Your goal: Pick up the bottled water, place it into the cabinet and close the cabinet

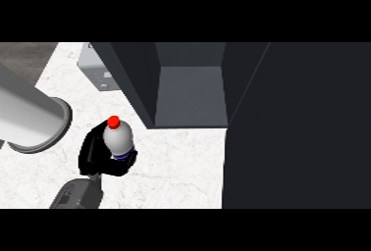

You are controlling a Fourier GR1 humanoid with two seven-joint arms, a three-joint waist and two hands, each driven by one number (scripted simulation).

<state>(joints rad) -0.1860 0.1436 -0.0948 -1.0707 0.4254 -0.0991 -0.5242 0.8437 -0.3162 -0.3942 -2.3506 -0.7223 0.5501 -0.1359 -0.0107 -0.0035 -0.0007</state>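
At the far left a big grey cylinder [33,115] slants in from the upper left edge, its round end lying over the white marbled counter [181,166]; it is cut off by the frame, and what it belongs to cannot be told from here. Just to its right, low in the view, a grey forearm rises from the bottom edge and ends in the left hand [98,154], whose black fingers are curled round the lower body of the bottled water [119,138] — so the hand is grasping the bottle, not resting beside it. The bottle stands about upright, its red cap pointing up and slightly away from the robot, and its lower part is hidden in the hand; whether its base rests on the counter or is lifted cannot be made out. To the right and further from the robot stands the dark cabinet [138,78], its open compartment showing a grey floor and back wall. The opening lies up and to the right of the bottle, close by — that is the direction the carry would have to go, cap kept clear of the near side wall. Behind the cabinet's left wall a small light grey object [94,68] is half hidden. The right side is filled by a broad dark panel [297,127], likely the open door, though its hinge is not visible. The right hand shows nowhere.
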